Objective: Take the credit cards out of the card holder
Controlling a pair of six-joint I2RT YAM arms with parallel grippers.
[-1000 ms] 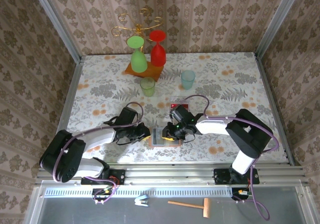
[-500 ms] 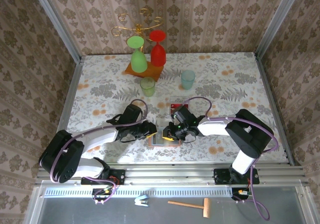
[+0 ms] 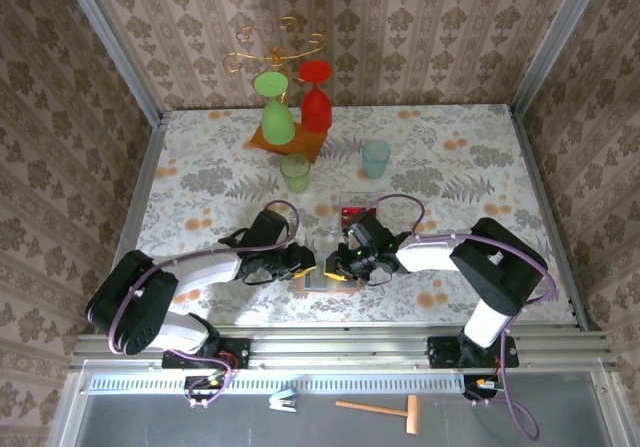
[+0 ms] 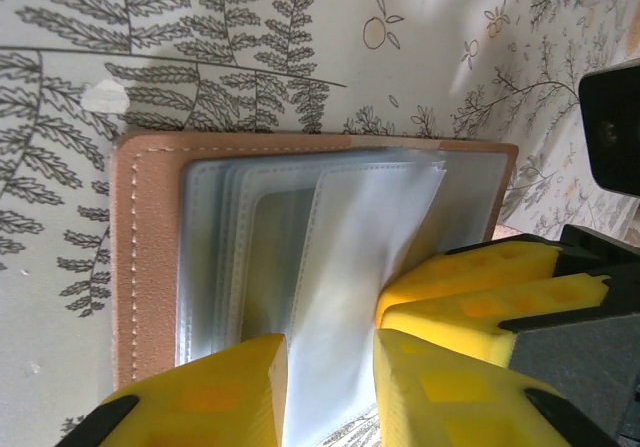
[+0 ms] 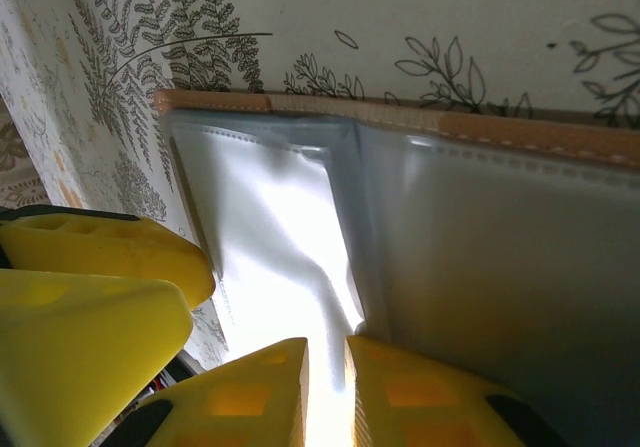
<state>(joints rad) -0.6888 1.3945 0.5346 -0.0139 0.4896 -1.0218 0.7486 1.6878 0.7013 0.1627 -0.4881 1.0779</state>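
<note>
Open card holder; right end effector pinches clear sleeve.

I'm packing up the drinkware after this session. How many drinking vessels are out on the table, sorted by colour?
Green: 2, the green stemmed glass and the green cup
Red: 1, the red stemmed glass
Pale blue: 1, the pale blue cup
Total: 4
</note>
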